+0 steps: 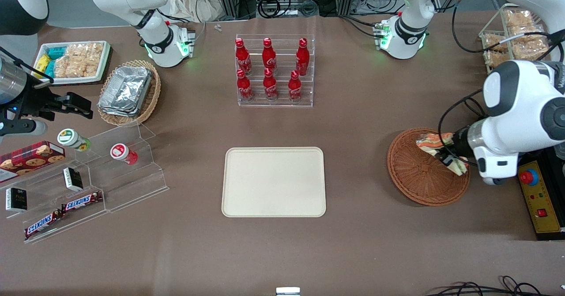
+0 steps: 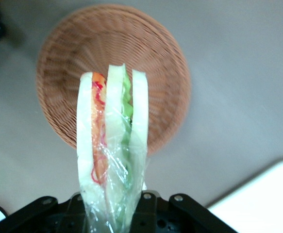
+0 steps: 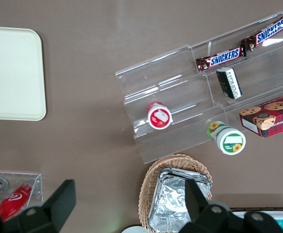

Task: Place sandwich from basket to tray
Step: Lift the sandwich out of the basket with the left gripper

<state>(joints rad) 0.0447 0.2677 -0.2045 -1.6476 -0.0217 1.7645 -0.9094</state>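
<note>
The gripper (image 1: 446, 155) hangs above the basket (image 1: 419, 174), jaws clamped on the sandwich (image 2: 113, 145), its long axis running out from them; the tray (image 1: 273, 182) lies well apart from the basket, toward the parked arm's end of the surface

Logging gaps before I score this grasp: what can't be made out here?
- Gripper fingertips: front view, hidden by the sandwich and the arm's wrist; wrist view, cut off by the edge.
- Whether the sandwich has cleared the basket: neither view settles it.
- Tray: wrist view, cut off.
</note>
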